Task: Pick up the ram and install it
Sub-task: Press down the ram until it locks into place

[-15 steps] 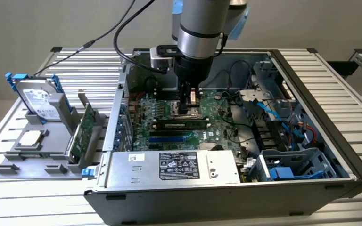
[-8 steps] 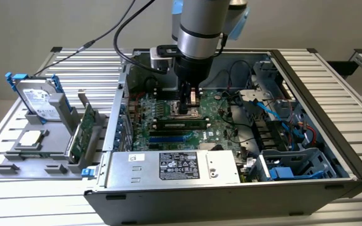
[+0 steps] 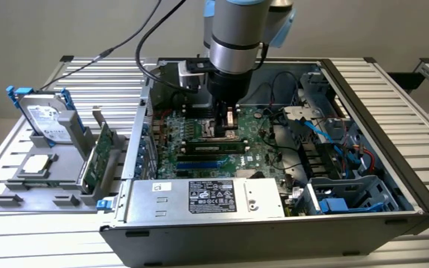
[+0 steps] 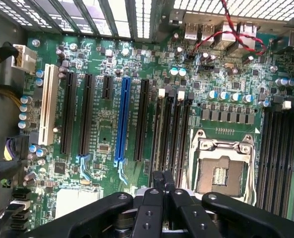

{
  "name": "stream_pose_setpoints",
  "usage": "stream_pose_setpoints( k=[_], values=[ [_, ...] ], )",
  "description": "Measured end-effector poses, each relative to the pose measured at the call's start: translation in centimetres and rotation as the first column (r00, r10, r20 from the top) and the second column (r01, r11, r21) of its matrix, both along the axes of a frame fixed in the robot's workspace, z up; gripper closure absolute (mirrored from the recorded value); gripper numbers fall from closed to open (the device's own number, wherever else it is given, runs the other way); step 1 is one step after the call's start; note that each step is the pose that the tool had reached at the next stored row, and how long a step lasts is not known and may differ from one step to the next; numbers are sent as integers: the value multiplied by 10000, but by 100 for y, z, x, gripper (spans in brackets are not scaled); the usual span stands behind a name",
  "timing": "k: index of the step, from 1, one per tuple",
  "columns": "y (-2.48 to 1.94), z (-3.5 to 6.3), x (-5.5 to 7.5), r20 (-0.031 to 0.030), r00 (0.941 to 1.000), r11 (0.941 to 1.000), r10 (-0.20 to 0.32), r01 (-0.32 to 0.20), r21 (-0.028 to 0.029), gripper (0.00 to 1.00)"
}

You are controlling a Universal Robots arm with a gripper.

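The ram [image 3: 214, 148], a long, thin dark-green circuit-board stick with a pale label, sits at centre frame in the exterior view. It is inside the open black computer case [image 3: 397, 187], down at the green motherboard [image 3: 171, 146]. Whether it is seated in a slot or only resting there I cannot tell. Its long axis runs left to right across that frame. The arm's claw [image 3: 228, 127] hangs just above it in the picture, close over the board, so the stick lies toward the lower edge of the frame from the claw and across the line of the arm. In the wrist view the black claw [image 4: 163, 181] has its fingers pressed together with nothing seen between them. It hovers between the silver square processor socket [image 4: 221, 168] and a bank of long black memory slots [image 4: 173, 134]. The slim blue expansion slot [image 4: 122, 119] stands further off. Room looks tight. The silver power-supply box [image 3: 207, 198] closes off the lower side, loose cables crowd the exterior view's right, and the case wall rises at the left. Outside on the slatted metal table [image 3: 20, 245], well apart, a grey holder carries the larger green card [image 3: 95, 159] and the silver hard drive with blue rails [image 3: 42, 118].
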State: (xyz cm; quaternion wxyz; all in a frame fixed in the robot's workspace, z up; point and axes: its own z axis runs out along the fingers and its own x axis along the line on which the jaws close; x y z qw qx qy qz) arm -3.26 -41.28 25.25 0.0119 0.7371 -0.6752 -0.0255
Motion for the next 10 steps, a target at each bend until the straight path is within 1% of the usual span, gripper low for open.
stream_pose_setpoints(
  k=[1, 2, 5, 7, 10],
  values=[
    [0, -13, -10, 49, 10000, 10000, 1, -1, -1, 89],
    [-1, -27, -20, 84, 10000, 10000, 0, 0, -1, 89],
    [-2, -74, -44, 170, 9999, 10000, 1, -1, -1, 89],
    [-2, -107, -60, 204, 9998, 10000, 1, 0, -4, 89],
    [-6, -130, -78, 214, 9998, 10000, 1, -1, -11, 89]
  ],
)
